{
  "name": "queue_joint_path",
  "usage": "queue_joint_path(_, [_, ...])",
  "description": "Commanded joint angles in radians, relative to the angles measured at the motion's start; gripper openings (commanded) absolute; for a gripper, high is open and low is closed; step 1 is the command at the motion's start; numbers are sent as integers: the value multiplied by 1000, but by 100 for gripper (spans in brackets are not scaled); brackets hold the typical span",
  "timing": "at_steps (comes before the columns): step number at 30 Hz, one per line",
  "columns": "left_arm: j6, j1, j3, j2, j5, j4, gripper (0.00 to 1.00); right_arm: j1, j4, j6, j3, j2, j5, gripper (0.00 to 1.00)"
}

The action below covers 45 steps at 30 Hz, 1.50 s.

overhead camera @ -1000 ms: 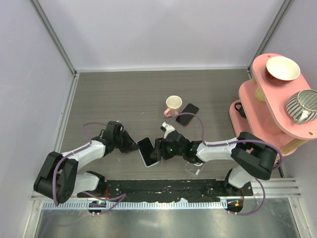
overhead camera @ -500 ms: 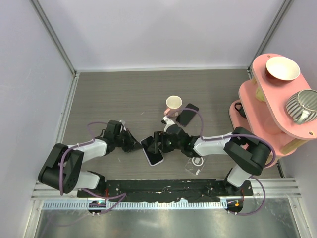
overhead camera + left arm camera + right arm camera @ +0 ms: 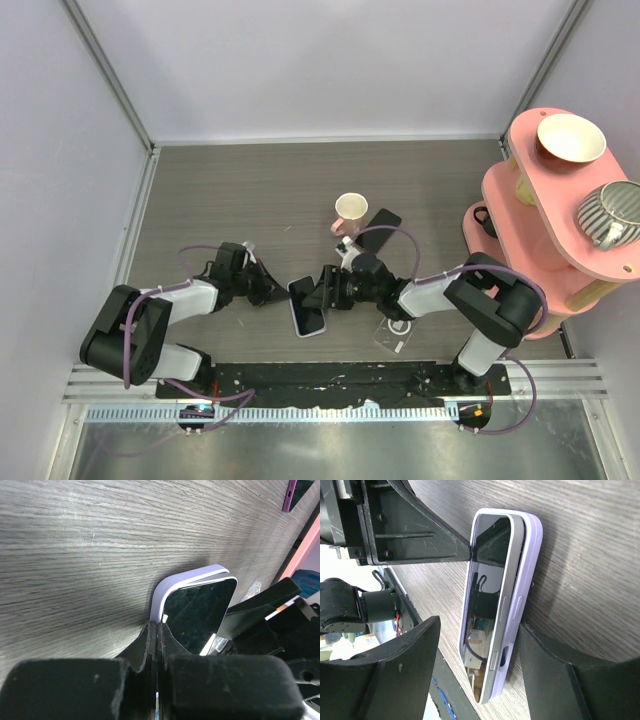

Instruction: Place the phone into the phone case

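Phone (image 3: 486, 612) sits partly inside its lavender case (image 3: 533, 560).

You had a grey wood-grain table (image 3: 250, 190) boxed in by pale lavender walls (image 3: 330, 60), evenly lit. A pink tiered stand (image 3: 500, 188) stood at the right edge; a metal rail (image 3: 585, 378) ran along the bottom.
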Motion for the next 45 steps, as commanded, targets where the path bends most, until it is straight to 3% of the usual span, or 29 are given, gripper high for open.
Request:
queue_joint_path(1, [30, -13, -43, 34, -59, -52, 0, -2, 222, 88, -29, 34, -112, 65])
queue_joint_path(11, [13, -13, -68, 37, -51, -15, 0, -36, 582, 243, -100, 138, -194, 48])
queue_joint_path(14, [9, -13, -72, 34, -51, -12, 0, -40, 618, 263, -108, 161, -197, 39])
queue_joint_path(19, [9, -13, -80, 20, -54, -12, 0, -40, 628, 271, -115, 172, -185, 17])
queue_joint_path(23, [9, -13, -80, 14, -54, -17, 0, -40, 558, 252, -119, 164, -153, 1])
queue_joint_path(28, [6, -15, -83, 9, -53, -20, 0, -40, 458, 225, -122, 157, -116, 1])
queue_joint_path(32, [7, -15, -88, 12, -56, -18, 0, -40, 502, 252, -119, 158, -141, 51])
queue_joint_path(34, [7, -15, -91, 16, -62, -18, 0, -40, 527, 263, -117, 149, -151, 52])
queue_joint_path(36, [7, -15, -92, 22, -62, -17, 0, -40, 533, 266, -117, 140, -156, 47])
queue_joint_path(39, [3, -15, -100, 26, -59, -5, 0, -40, 533, 268, -111, 129, -153, 27])
queue_joint_path(40, [1, -15, -102, 25, -59, -2, 0, -39, 530, 268, -111, 130, -151, 15])
queue_joint_path(42, [-2, -15, -103, 23, -53, 3, 0, -40, 532, 268, -114, 132, -148, 4])
queue_joint_path(45, [-5, -15, -102, 16, -48, 3, 0, -40, 533, 277, -115, 134, -145, 1])
